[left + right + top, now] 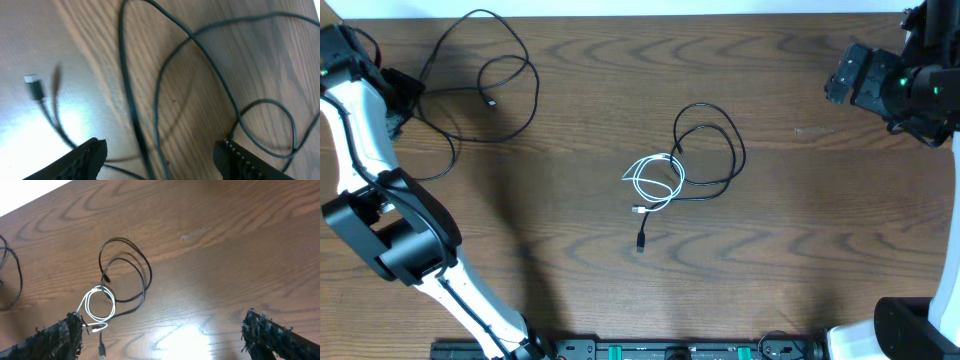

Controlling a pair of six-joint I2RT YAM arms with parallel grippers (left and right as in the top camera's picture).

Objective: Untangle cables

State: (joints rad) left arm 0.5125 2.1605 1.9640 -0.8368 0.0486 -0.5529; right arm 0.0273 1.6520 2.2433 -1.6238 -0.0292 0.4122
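White cable [638, 175] overhead, black cable [129, 90] at left wrist

lab setup: robot arms [380, 200] at wooden table [620, 80]

Black cable [485, 80] sprawled in loose loops at the desk's [800, 260] top-left corner, right by the left tool [410, 92]. Mid-desk: white cable [655, 182] coiled, overlapping a second black cable [741, 152] loop - its plug [641, 241] lies toward the near edge. Right tool [842, 80] top-right, well apart.
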